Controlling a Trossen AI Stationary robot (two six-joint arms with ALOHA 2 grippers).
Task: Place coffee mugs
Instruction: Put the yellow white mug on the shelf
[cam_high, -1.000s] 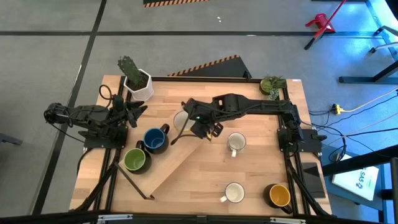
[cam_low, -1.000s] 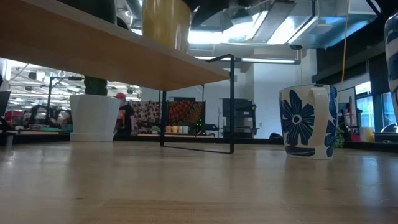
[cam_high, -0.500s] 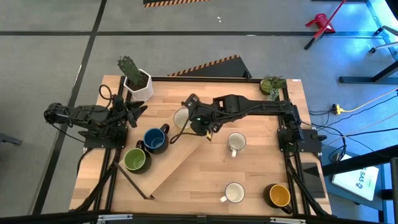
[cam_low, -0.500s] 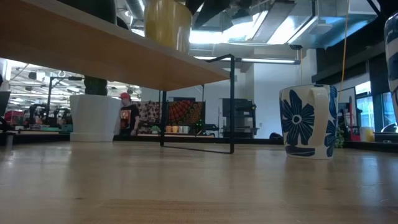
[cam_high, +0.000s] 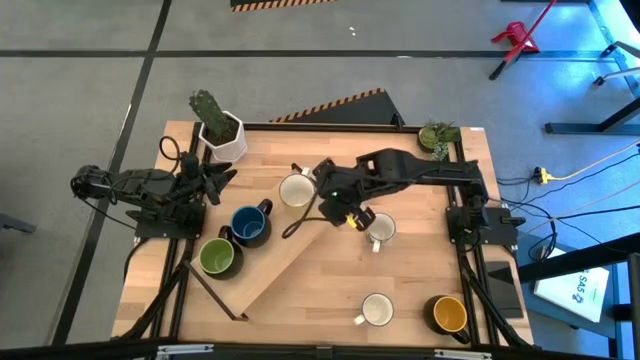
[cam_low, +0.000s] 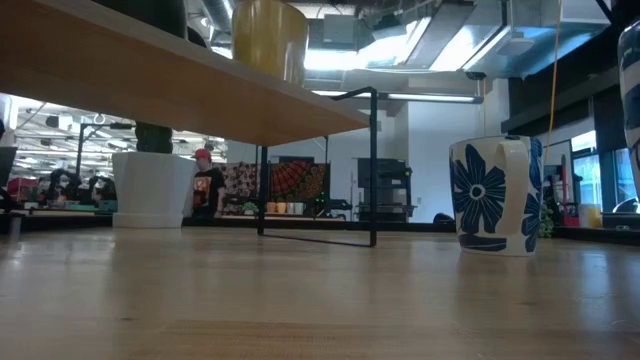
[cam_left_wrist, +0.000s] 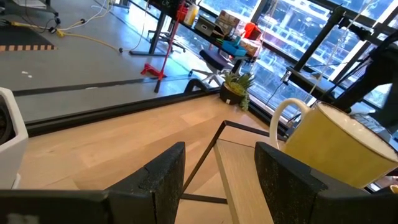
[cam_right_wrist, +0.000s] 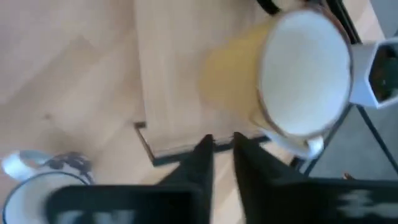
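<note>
Six glazed ceramic mugs: rigid, chippable, slick-walled, modestly heavy. Pinch yours across the rim wall or by the handle.

- Nearest you on the wooden counter: yellow-orange mug, blue-patterned white mug.
- Midway: green mug, dark blue mug, blue-flowered white mug.
- Farthest: cream mug, on the raised wooden shelf.
- Right claw: nearly closed, empty, between the cream and flowered mugs.
- Left claw: half open, empty, at the counter's left edge.
- Change: a second ago the right claw hung partly open beside the cream mug; now it is withdrawn.
</note>
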